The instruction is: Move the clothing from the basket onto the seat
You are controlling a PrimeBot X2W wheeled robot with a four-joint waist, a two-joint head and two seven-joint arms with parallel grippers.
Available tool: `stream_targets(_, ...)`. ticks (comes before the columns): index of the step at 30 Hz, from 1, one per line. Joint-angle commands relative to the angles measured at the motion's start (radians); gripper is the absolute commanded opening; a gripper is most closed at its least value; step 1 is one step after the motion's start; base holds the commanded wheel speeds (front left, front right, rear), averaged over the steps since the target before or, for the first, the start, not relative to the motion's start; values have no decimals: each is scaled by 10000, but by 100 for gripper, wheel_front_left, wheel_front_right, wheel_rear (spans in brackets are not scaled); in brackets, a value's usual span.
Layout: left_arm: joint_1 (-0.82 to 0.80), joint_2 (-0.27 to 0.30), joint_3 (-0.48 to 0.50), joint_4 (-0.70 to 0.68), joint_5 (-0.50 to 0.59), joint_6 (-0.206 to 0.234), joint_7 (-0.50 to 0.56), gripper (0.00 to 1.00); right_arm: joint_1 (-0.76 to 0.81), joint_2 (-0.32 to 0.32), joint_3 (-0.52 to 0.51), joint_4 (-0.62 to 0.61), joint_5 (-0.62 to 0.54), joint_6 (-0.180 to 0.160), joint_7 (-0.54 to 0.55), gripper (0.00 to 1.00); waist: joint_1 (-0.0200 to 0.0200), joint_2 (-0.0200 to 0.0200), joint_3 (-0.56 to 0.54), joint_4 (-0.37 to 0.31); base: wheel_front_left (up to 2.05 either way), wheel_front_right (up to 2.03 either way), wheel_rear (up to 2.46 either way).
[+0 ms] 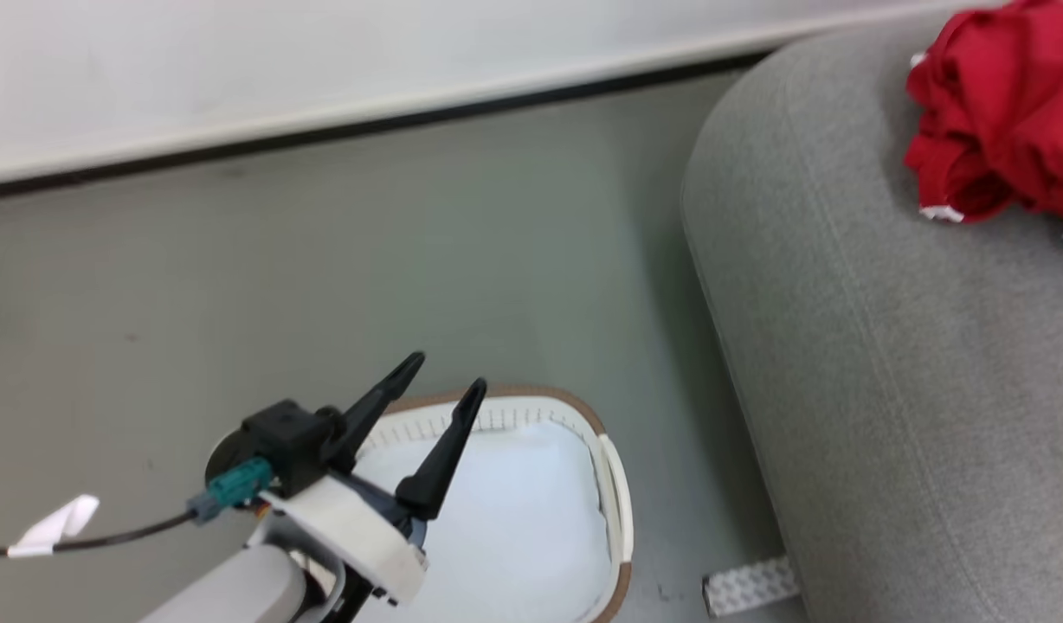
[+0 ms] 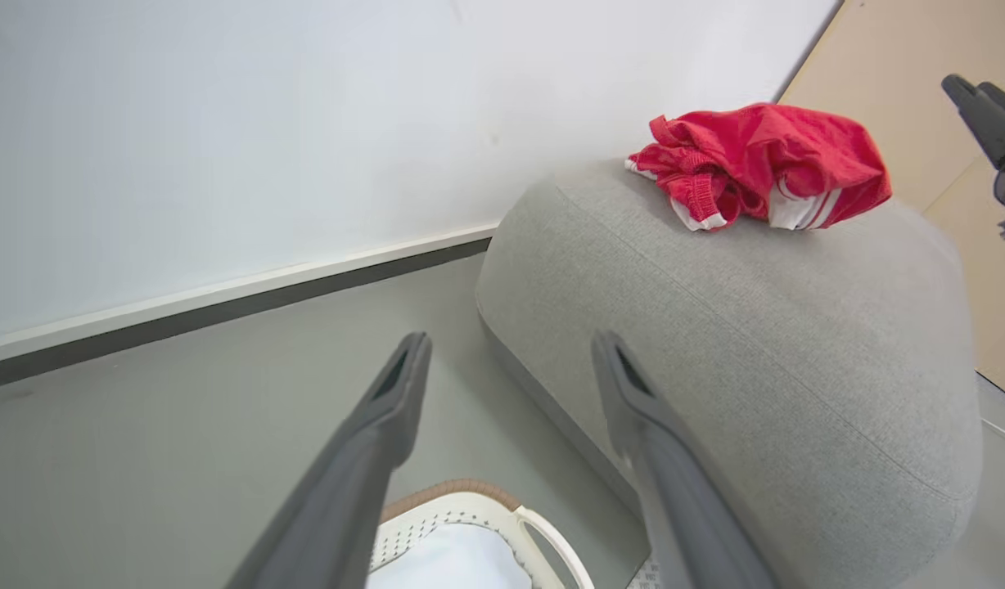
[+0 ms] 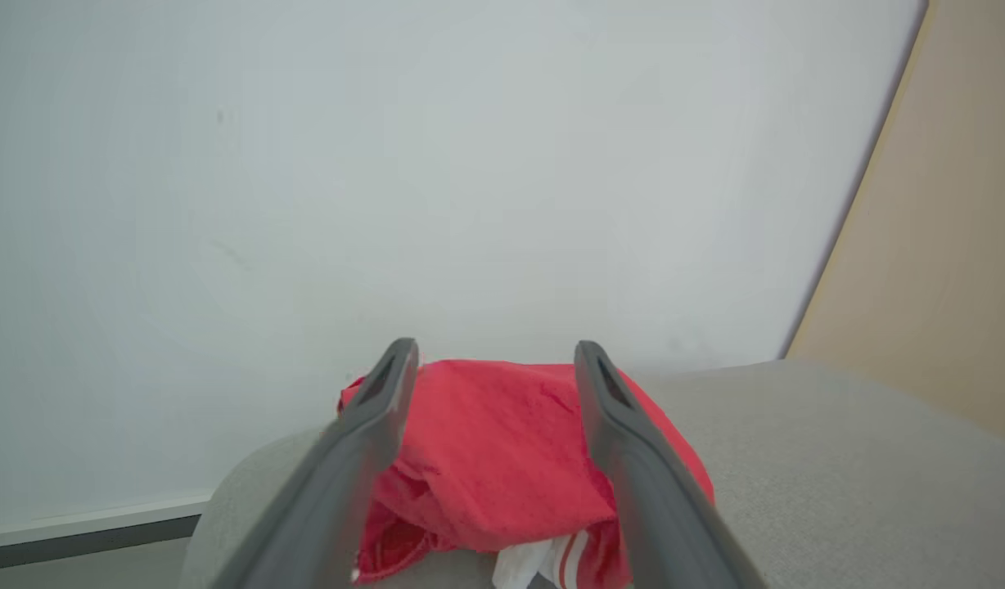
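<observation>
Nearest the head camera, at the lower left of the frame, the left gripper (image 1: 449, 369) is hovering over the basket (image 1: 614, 484), its jaws standing wide apart and grasping nothing. Inside the basket only pale white is showing. No red fabric is lying in the part that can be seen, though the arm and the bottom edge of the frame are hiding some of it. Whether that white is the bare bottom or something lying in it I cannot tell.

The clothing (image 1: 999, 112) is lying in a crumpled red heap with white stripes at the upper right of the frame, resting on top of the seat (image 1: 886, 346), well apart from the basket. In the right wrist view the right gripper (image 3: 496, 346) is pointing at that heap with its jaws spread open and nothing between them; in the left wrist view it is sitting at the upper right edge, clear of the fabric.

Judging from this, the task is looking done or nearly so — the visible clothing is on the seat and both arms are carrying nothing. What is remaining, if anything, is checking the hidden part of the basket.
</observation>
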Motion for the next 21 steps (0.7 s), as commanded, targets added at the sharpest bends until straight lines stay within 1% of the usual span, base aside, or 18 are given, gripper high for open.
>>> stream_targets(1,224,-4,78,90,-91,69,-70,100,350,13,98,-132,193,-26,-15,100,1,0,-778,172,0,0,0)
stream_targets(4,759,-177,282,404,-160,168,-134,100,1198,11,653,-620,586,-26,-8,100,1,0,-1456,412,0,0,0)
stream_targets(5,970,-239,389,468,-281,137,-149,100,1473,10,855,-764,674,-26,-8,100,1,0,-1658,491,0,0,0)
stream_targets(7,1284,-284,571,664,-205,198,-155,100,1959,8,1120,-937,844,-27,-8,100,1,0,-2084,671,0,0,0)
stream_targets(11,2070,-570,1407,668,81,283,-158,100,2758,0,1673,-1076,1123,-27,-9,100,1,0,-2736,1014,0,0,0)
stream_targets(14,2665,-748,2146,665,509,360,-153,100,3310,9,2060,-1146,1467,-27,-9,100,1,0,-3057,1272,0,0,0)
stream_targets(17,3152,-980,2774,825,874,205,-155,100,3828,5,2386,-1290,1503,-27,-9,100,1,0,-3237,1471,0,0,0)
stream_targets(19,3416,-1182,3186,997,1105,77,-155,100,4147,-1,2535,-1228,1789,-27,-10,100,1,0,-3324,1570,0,0,0)
stream_targets(21,3695,-1373,3568,1221,1311,-87,-156,100,4412,7,2777,-1175,1701,-27,-10,100,1,0,-3426,1609,0,0,0)
